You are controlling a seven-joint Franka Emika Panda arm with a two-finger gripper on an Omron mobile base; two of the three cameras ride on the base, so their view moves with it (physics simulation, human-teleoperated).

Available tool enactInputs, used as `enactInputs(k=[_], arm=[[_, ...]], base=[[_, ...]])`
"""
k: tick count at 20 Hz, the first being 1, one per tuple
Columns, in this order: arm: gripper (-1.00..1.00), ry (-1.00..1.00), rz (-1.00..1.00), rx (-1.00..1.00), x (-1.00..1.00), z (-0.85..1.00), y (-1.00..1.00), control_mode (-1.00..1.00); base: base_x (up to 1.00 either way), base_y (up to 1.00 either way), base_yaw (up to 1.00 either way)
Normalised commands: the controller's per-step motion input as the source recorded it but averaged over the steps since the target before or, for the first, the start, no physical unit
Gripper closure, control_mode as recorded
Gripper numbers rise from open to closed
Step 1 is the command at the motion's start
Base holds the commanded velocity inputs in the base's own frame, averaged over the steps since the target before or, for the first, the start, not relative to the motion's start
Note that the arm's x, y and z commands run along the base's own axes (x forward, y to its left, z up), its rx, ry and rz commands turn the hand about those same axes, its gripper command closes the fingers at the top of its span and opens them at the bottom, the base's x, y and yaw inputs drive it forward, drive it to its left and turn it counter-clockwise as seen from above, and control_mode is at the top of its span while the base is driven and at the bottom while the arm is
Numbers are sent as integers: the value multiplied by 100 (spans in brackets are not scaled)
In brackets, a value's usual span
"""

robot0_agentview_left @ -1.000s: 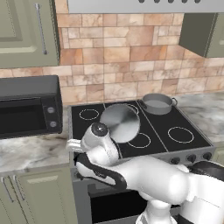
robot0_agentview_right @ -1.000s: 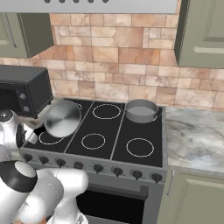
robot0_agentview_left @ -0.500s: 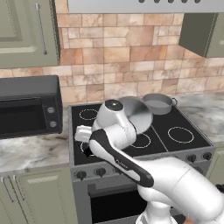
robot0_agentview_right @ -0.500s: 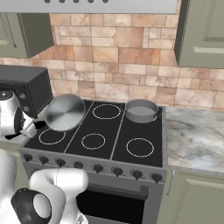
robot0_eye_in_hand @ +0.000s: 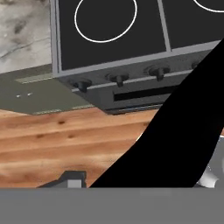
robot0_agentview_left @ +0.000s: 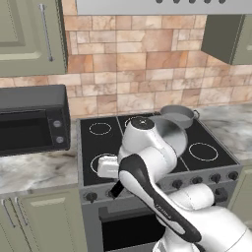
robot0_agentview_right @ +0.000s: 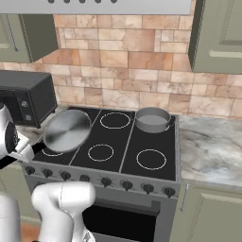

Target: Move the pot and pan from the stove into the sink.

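Note:
The pan (robot0_agentview_right: 67, 131) hangs tilted on edge above the left burners of the stove (robot0_agentview_right: 142, 142), its round steel face turned toward the front. In the left base view the pan (robot0_agentview_left: 172, 137) peeks out from behind my arm. My gripper (robot0_eye_in_hand: 140, 177) is shut on the pan's long black handle (robot0_eye_in_hand: 175, 140), which crosses the hand view diagonally. The hand sits low at the stove's front left corner (robot0_agentview_left: 107, 167). The grey pot (robot0_agentview_right: 152, 119) stands on the back right burner, apart from the pan; the pot (robot0_agentview_left: 178, 115) also appears beyond my arm. The sink is out of view.
A black microwave (robot0_agentview_left: 32, 120) stands on the marbled counter (robot0_agentview_left: 34, 170) left of the stove. More marbled counter (robot0_agentview_right: 208, 146) lies to the right. Knobs (robot0_eye_in_hand: 118, 78) line the stove front above the oven door. Wall cabinets hang on both sides, and wooden floor (robot0_eye_in_hand: 52, 144) is below.
My arm has swung round in front of the stove, its wrist now in front of the middle burners in the left base view. The pan has stayed raised and tilted in the grip, and the pot has not moved.

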Motion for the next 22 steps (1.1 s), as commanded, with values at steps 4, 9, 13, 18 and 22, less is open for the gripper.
enactInputs(k=[4,9,13,18,22], arm=[[100,12,17,-12,-58,7,-11,-100],[100,15,29,-5,-26,5,0,-100],[100,5,3,0,1,0,0,-100],[100,0,0,0,-4,0,0,100],[100,0,0,0,0,0,0,100]], base=[[0,0,0],[0,0,0],[0,0,0],[-38,-13,0],[-86,-34,0]])
